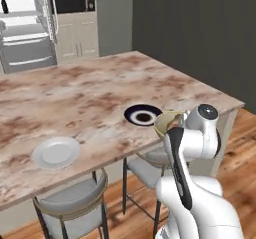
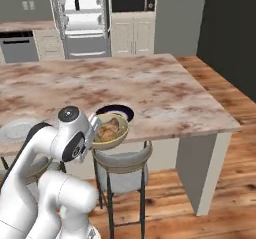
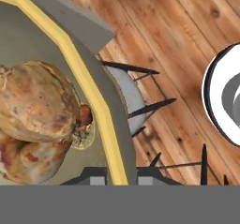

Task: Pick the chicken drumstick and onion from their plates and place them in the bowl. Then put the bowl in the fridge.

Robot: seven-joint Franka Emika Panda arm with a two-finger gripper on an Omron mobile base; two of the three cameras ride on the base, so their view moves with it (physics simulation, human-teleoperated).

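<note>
My gripper (image 3: 121, 175) is shut on the pale yellow rim of the olive-tan bowl (image 3: 89, 92), one finger on each side of the wall. The bowl (image 2: 117, 138) hangs off the near edge of the counter, above a stool, with my gripper (image 2: 95, 128) on its left side. Inside lie two golden-brown pieces. The upper one, with a thin nub at its end, is the chicken drumstick (image 3: 37, 106). The rounder lump below it is the onion (image 3: 28, 160). An empty white plate (image 1: 56, 152) rests on the counter to the left. The fridge (image 2: 82, 18) stands open at the far wall.
A dark-rimmed plate (image 1: 142, 115) sits on the marble counter (image 1: 90, 93) just behind the bowl. Grey stools (image 1: 75, 198) (image 2: 122, 163) stand under the counter's near edge on the wood floor. A grey dishwasher (image 2: 17, 45) is left of the fridge.
</note>
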